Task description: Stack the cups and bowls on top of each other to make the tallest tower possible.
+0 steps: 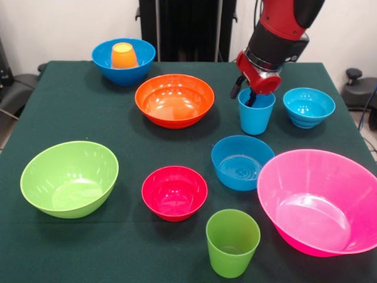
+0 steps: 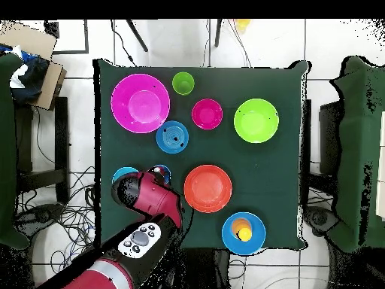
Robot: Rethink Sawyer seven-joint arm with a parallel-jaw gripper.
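Front view shows the light blue cup (image 1: 255,112) standing between the orange bowl (image 1: 174,99) and the small turquoise bowl (image 1: 308,107), right under the claw (image 1: 252,97), whose red arm (image 1: 277,35) slants down, fingers open astride the cup's rim.

The green-clothed table (image 1: 118,118) carries seven bowls (image 1: 174,100) plus light blue (image 1: 255,117) and green cups (image 1: 232,242).

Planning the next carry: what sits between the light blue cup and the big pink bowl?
The medium blue bowl lies between the light blue cup and the pink bowl; both views show it.
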